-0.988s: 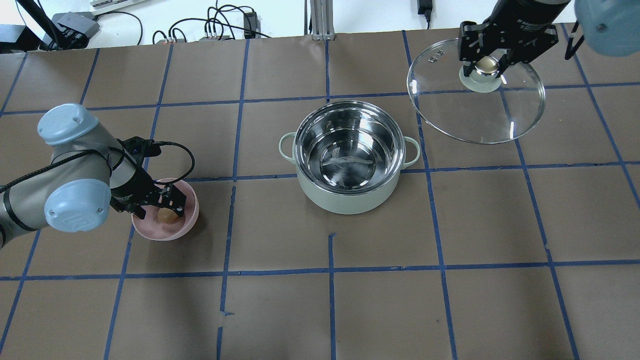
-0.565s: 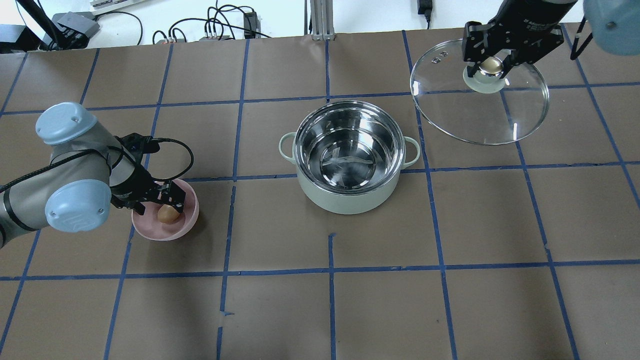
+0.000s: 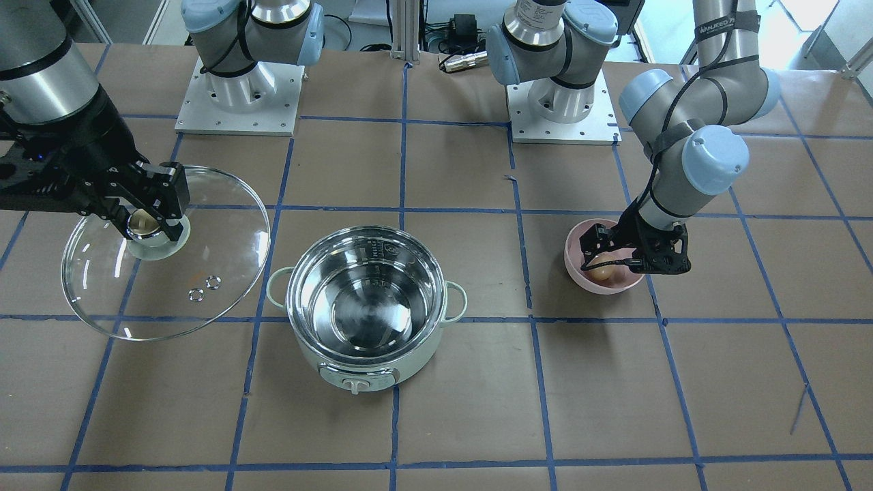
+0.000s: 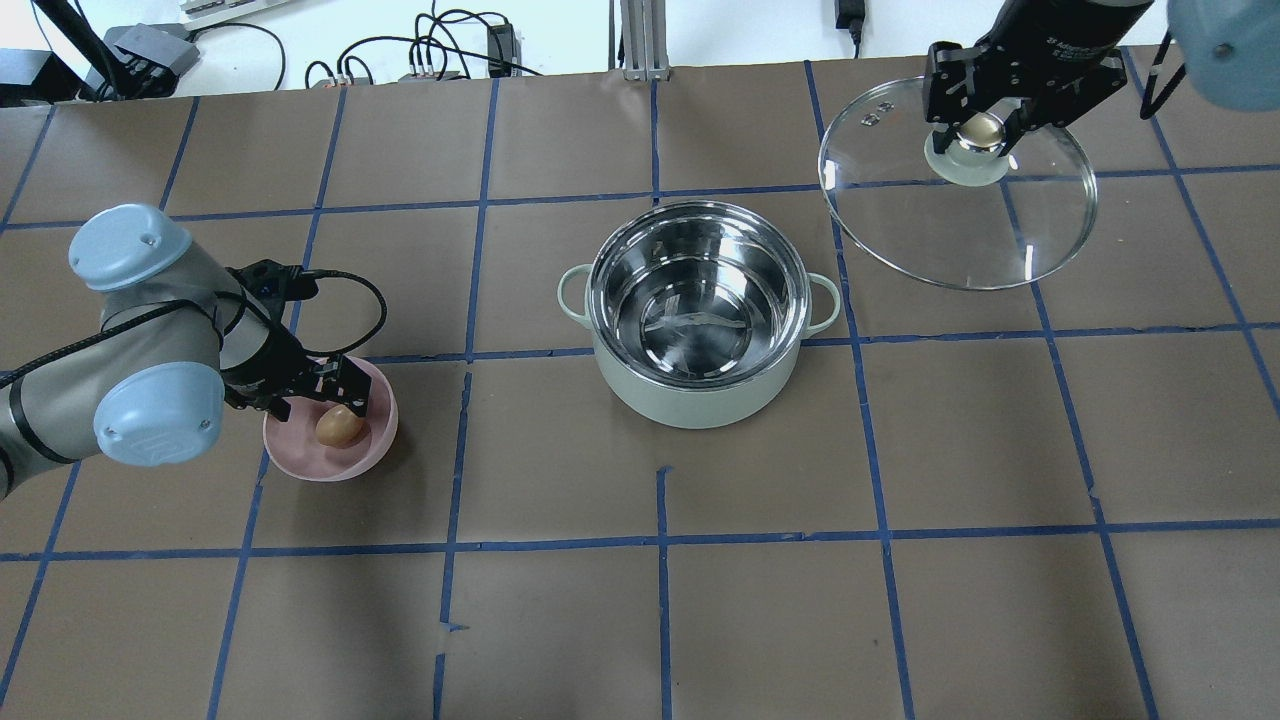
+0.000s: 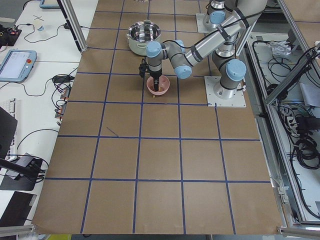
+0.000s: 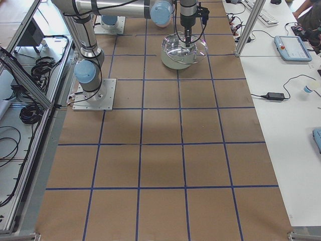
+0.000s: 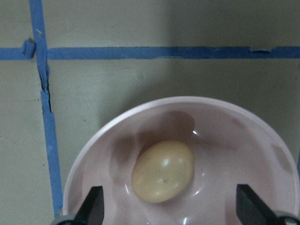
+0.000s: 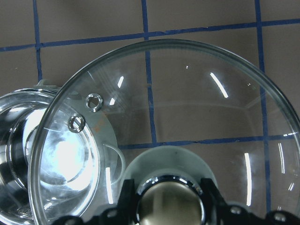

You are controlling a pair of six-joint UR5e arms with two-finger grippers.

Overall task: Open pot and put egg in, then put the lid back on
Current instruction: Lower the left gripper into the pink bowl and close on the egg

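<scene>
The opening step looks done: the pot (image 4: 697, 310) stands uncovered in the middle of the table (image 4: 800, 600), its steel inside bare. The lid (image 4: 960, 230) is off to the far right of it, and the right arm's jaws are closed on the lid's knob (image 4: 982, 130), carrying the glass clear of the pot. The egg (image 4: 339, 426) is not yet in hand. It lies in a pink bowl (image 4: 335, 465) at the left, well apart from the pot. The left arm's jaws hang over that bowl, spread wide with the egg between them and neither fingertip (image 7: 93, 206) touching it. By my reading, what is left is gripping the egg, moving it into the pot, and putting the lid back on.
</scene>
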